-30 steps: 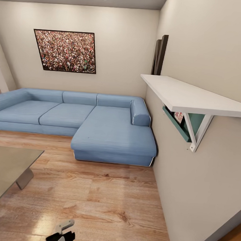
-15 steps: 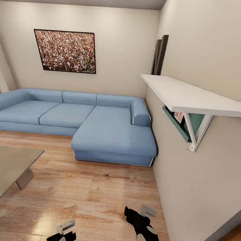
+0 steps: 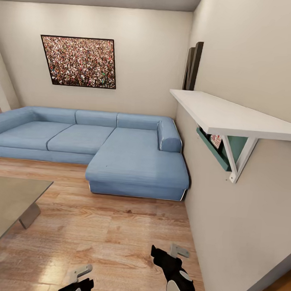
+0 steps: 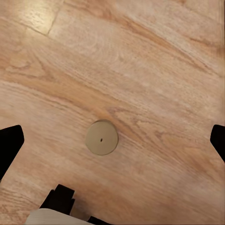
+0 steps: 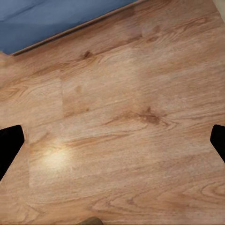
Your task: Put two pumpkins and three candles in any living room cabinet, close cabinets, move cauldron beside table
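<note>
Since the robot is parked facing the blue sofa (image 3: 119,148) with the white wall shelf (image 3: 234,117) off to its right, the one task item I can actually spot is a candle (image 4: 101,137), seen end-on in the left wrist view as a pale round disc with a tiny dark dot in the middle, sitting on the wood floor (image 3: 121,239) straight below the left gripper (image 3: 79,279). That gripper's jaws look spread wide, dark fingertips at both edges of its wrist view, nothing held. Same deal with the right gripper (image 3: 172,253): jaws apart, empty, hanging over bare floor near the sofa's base and close to the wall. The grey glossy coffee table pokes in at the left of the head view. My guess on handling: the candle's a stubby wax cylinder, light and stiff, but smooth, so it could squirt out or tip if pinched off-centre. I'd come straight down and close on the round side wall about mid-height, not the top rim, with a gentle squeeze since wax dents. It's standing on end as far as I can tell, so it shouldn't roll unless bumped.
</note>
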Controlling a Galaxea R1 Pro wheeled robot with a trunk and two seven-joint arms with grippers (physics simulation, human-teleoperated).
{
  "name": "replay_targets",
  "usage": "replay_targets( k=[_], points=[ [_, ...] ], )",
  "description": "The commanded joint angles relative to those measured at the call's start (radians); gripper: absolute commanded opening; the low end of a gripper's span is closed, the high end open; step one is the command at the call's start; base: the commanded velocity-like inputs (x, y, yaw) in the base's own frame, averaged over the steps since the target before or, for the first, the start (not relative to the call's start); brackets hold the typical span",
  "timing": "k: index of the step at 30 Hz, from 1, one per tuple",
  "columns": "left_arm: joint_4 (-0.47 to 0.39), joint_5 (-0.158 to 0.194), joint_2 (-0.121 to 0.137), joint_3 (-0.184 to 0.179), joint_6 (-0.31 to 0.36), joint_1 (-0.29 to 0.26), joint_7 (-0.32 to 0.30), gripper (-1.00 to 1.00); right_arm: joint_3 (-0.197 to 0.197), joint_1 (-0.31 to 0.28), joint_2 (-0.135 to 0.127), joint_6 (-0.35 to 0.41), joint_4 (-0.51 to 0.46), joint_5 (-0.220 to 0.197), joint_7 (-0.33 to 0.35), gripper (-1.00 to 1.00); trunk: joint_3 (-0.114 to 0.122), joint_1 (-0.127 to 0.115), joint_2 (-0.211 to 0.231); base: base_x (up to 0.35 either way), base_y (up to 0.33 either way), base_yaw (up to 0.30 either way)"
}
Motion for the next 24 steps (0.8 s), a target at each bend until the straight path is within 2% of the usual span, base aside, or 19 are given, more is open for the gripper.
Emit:
replay_targets(
  k=[1, 4, 5, 6, 10, 13, 19, 24],
  points=[
    [-0.002, 0.006, 0.000, -0.016, 0.001, 0.000, 0.008, 1.00, 0.001, -0.001, -0.002, 0.004, -0.007, -0.005, 0.011, 1.00, -0.004, 0.004, -0.008, 0.000, 0.000, 0.000],
    [-0.002, 0.006, -0.004, -0.039, -0.020, 0.000, 0.008, 1.00, 0.000, -0.001, -0.009, 0.005, -0.051, -0.005, 0.076, 1.00, -0.014, 0.015, -0.029, 0.000, 0.000, 0.000],
    [-0.001, 0.006, -0.008, -0.057, -0.030, 0.001, 0.008, 1.00, -0.002, -0.001, -0.008, 0.011, -0.075, -0.005, 0.089, 1.00, -0.017, 0.019, -0.036, 0.000, 0.000, 0.000],
    [-0.001, 0.006, -0.009, -0.064, -0.034, 0.001, 0.008, 1.00, -0.003, -0.001, -0.008, 0.013, -0.080, -0.005, 0.092, 1.00, -0.020, 0.023, -0.043, 0.000, 0.000, 0.000],
    [0.001, 0.006, -0.017, -0.135, -0.073, 0.002, 0.008, 1.00, -0.006, -0.001, -0.007, 0.014, -0.090, -0.007, 0.098, 1.00, -0.032, 0.038, -0.071, 0.000, 0.000, 0.000],
    [0.001, 0.006, -0.019, -0.166, -0.078, 0.002, 0.009, 1.00, -0.004, -0.001, -0.007, 0.008, -0.093, -0.006, 0.098, 1.00, -0.042, 0.050, -0.092, 0.000, 0.000, 0.000],
    [0.005, 0.005, -0.028, -0.185, -0.080, 0.003, 0.008, 1.00, -0.001, -0.002, -0.010, 0.017, -0.165, -0.006, 0.094, 1.00, -0.061, 0.073, -0.134, 0.000, 0.000, 0.000],
    [0.017, 0.003, -0.030, -0.227, -0.080, 0.003, 0.009, 1.00, 0.000, -0.002, -0.012, 0.009, -0.166, -0.011, 0.094, 1.00, -0.076, 0.092, -0.169, 0.000, 0.000, 0.000]
  ],
)
